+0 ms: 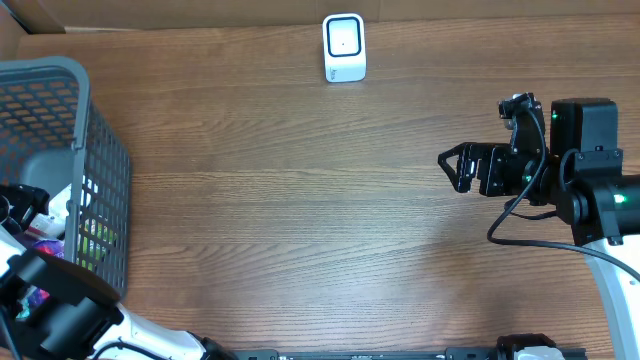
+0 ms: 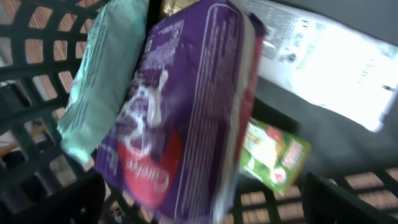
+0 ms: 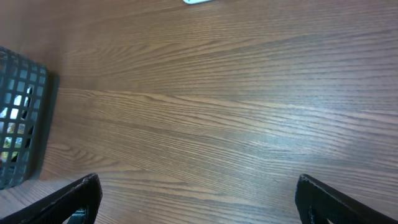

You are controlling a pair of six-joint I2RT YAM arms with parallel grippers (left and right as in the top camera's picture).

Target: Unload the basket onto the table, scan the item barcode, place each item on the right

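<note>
The left gripper (image 2: 202,186) shows only as two dark fingers (image 2: 81,202), cut off at 7 and 5 o'clock of its wrist view. They stand wide apart and clamp nothing. Between them lies the task item, a glossy purple plastic packet (image 2: 186,112), blurred and cropped at 6 o'clock. Its white script is not clearly legible; it possibly begins "Cu".

A mint-green soft pack (image 2: 99,87) leans against it at 9 o'clock. A green snack sachet (image 2: 273,152) lies at 4 o'clock, and a white printed pouch (image 2: 323,62), text illegible, at 2 o'clock. All sit inside the grey plastic mesh basket (image 1: 105,180) at 9 o'clock of the brown wooden table (image 1: 300,220). Overhead, the left arm hides most of the contents.

The right gripper (image 1: 447,166) hovers at 3 o'clock, fingers fully spread, empty. The small white box scanner (image 1: 345,47) stands at 12 o'clock, well apart.
</note>
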